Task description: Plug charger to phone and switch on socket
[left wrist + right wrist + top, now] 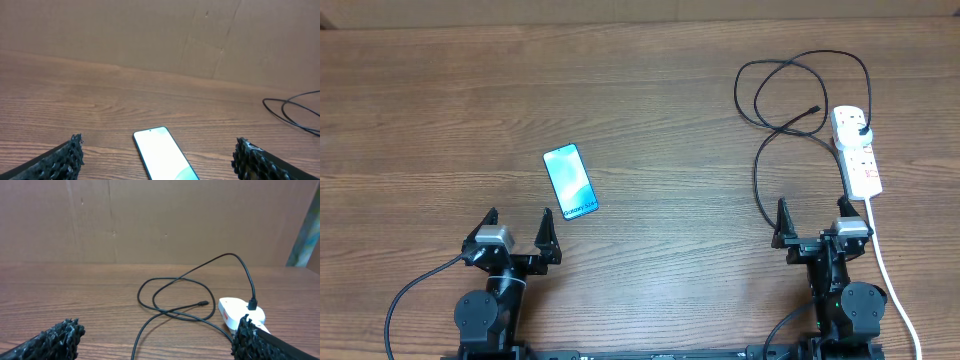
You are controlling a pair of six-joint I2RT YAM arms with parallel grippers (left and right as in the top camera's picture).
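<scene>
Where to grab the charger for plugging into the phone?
On the charger, just behind its connector tip. Come from above, closing across the cable: the tip lies flat on the table, no loop over it.

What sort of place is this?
Probably a robotics test bench: a left arm and right arm at a wooden table, cardboard sheets behind it, a phone and socket laid out.

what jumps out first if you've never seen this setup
The phone stands out with its bright blue-teal screen, lying on the wooden table left of centre, just ahead of the open left gripper. Next is the black charger looping at the far right, its plug in the white socket and its tip lying free, beyond the open right gripper.
</scene>
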